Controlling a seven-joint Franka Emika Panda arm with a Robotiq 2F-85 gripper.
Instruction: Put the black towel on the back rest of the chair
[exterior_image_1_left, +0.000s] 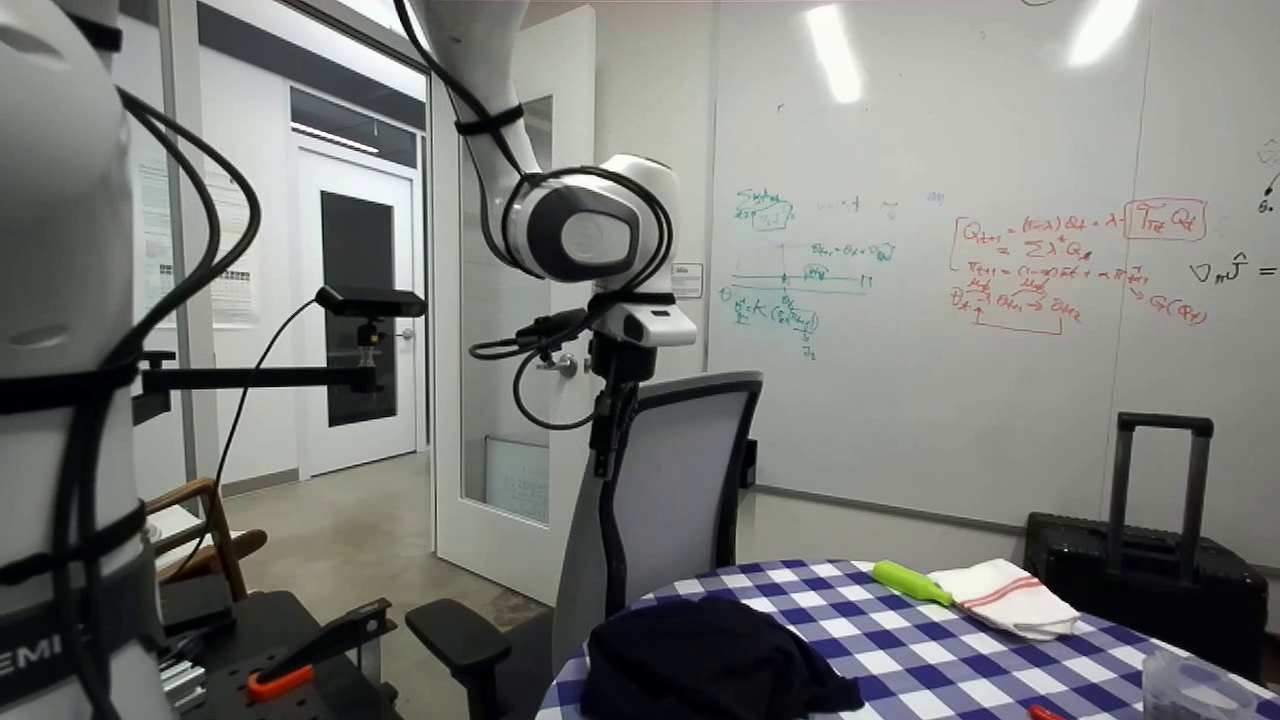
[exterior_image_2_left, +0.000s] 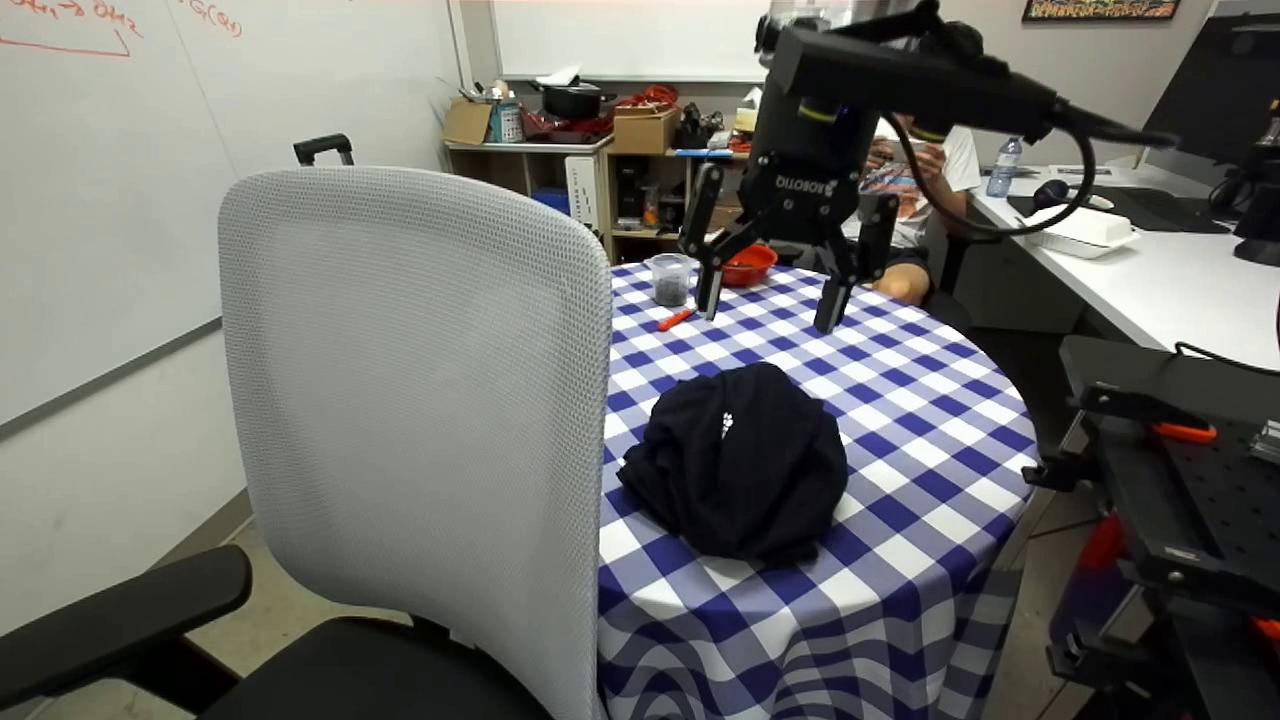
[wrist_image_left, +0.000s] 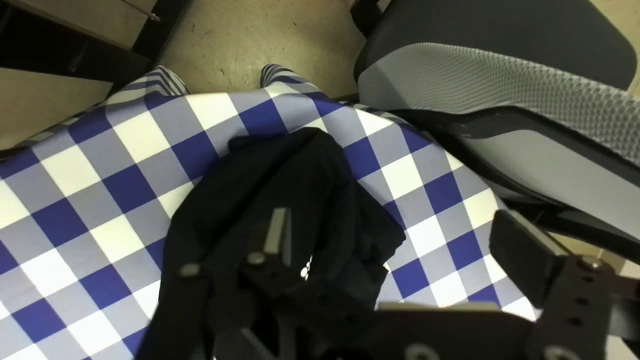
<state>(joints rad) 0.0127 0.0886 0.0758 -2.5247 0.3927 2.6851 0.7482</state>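
While I see the black towel heaped on the worktop, the gripper hangs above it, jaws parted; near the towel stands the chair.

towel black, mark on it white. tablecloth checked deep blue and white, grey-blue squares among them in wrist view. chair back rest light grey mesh, frame black; armrest and seat black too. gripper black, lettering white; arm white, straps black. small cloth white, red stripes; handle bright green. bowl orange-red. suitcase black. whiteboard white, writing red, green and black. desk white. floor beige in wrist view.
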